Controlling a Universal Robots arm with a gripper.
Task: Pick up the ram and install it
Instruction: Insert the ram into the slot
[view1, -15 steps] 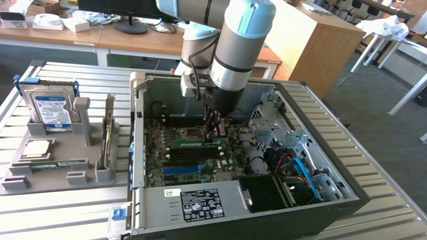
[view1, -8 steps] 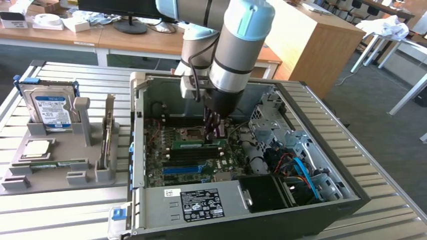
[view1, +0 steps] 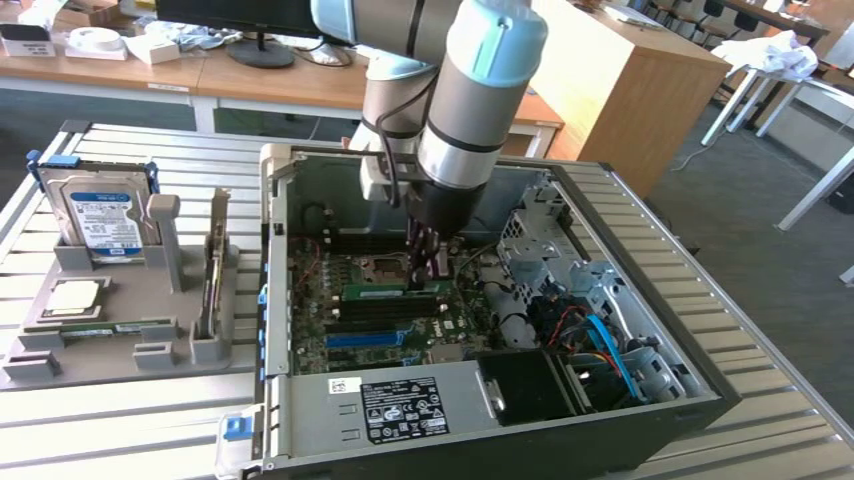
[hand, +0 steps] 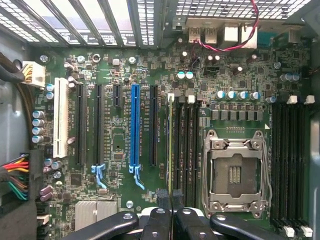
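Observation:
The ram (view1: 387, 292) is a narrow green stick held on edge above the memory slots of the motherboard (view1: 334, 300), inside the open computer case (view1: 627, 420). In the wrist view I see the ram (hand: 170, 140) edge-on as a thin line beside the black memory slots (hand: 186, 140). My gripper (view1: 430, 283) reaches straight down into the case over the stick's end on the exterior view's right. Its black fingertips (hand: 162, 197) are pressed together, and the gripper (hand: 170, 196) is shut on the stick's top edge.
The empty processor socket (hand: 234, 172) lies close beside the memory slots, with a blue slot (hand: 134, 125) and a white slot (hand: 61, 117) further off. On the exterior view's left, a grey holder (view1: 80, 360) carries a hard drive (view1: 100, 215), a processor chip (view1: 74, 297), another green stick (view1: 107, 328) and an upright card (view1: 214, 270).

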